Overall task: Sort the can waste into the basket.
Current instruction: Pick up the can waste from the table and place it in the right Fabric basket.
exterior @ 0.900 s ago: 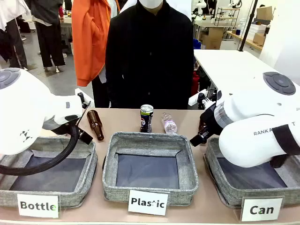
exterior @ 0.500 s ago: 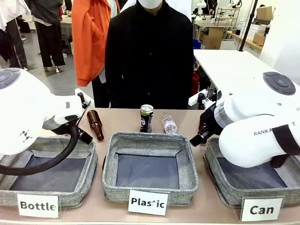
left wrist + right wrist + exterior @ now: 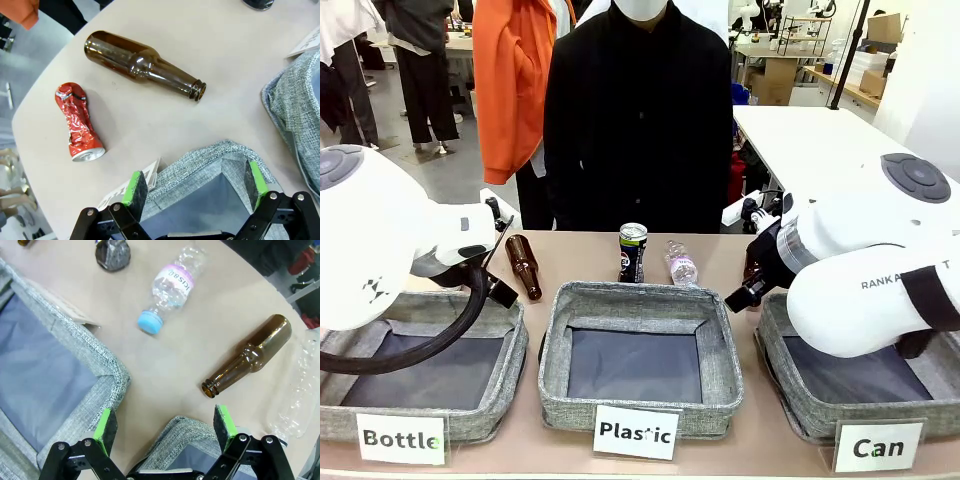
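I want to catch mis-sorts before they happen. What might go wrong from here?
1. The red can lies by the left gripper, near the Bottle basket. The Can basket sits at the other end of the row, so the can may land in the wrong basket.
2. The dark can stands close beside a plastic bottle, so a reach might knock either.
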### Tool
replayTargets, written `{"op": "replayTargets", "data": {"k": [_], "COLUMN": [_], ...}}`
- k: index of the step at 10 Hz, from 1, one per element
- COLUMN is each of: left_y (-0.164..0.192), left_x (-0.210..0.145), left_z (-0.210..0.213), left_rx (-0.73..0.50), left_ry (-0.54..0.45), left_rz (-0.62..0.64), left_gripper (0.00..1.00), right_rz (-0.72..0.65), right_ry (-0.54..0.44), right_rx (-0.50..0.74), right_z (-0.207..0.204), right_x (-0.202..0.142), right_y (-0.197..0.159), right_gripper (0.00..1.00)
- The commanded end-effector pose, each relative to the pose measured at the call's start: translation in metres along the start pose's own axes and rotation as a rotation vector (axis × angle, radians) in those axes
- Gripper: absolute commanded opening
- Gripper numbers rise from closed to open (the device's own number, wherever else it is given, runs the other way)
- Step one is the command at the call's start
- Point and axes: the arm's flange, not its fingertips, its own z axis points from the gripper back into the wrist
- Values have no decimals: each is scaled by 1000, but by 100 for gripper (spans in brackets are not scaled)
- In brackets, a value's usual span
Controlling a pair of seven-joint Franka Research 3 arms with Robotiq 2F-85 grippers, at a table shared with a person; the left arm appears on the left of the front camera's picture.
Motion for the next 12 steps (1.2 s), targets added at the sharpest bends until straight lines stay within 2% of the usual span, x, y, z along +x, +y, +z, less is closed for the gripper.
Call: {"op": "replayTargets", "data": {"k": [1,5,6,7,8,9,10,11,12], "left_y": [0,0,-13,-17,-15,-7,13,47,88], "left_x": [0,0,8,7,2,-11,-33,-54,-83], "left_z": [0,0,55,99,137,162,185,190,201], "left_rx": [0,0,-103,-135,-258,-304,-385,-480,-550], "left_ry": [0,0,-103,-99,-26,-21,-9,-45,-132], "left_rz": [0,0,-61,5,40,135,172,223,374], "left_gripper": [100,100,100,100,100,100,100,100,100], "right_rz": [-1,0,-72,-141,-231,-333,-398,-498,-594], "right_ry": [0,0,41,31,13,-7,-91,-189,-291], "right_rx": [0,0,58,158,225,295,429,446,480], "right_z": [0,0,50,95,133,162,189,207,221], "right_x": [0,0,1,-5,-19,-43,-78,-118,-158], "right_y": [0,0,-5,-12,-25,-43,-67,-92,-115], "right_gripper": [100,100,100,100,100,100,100,100,100]}}
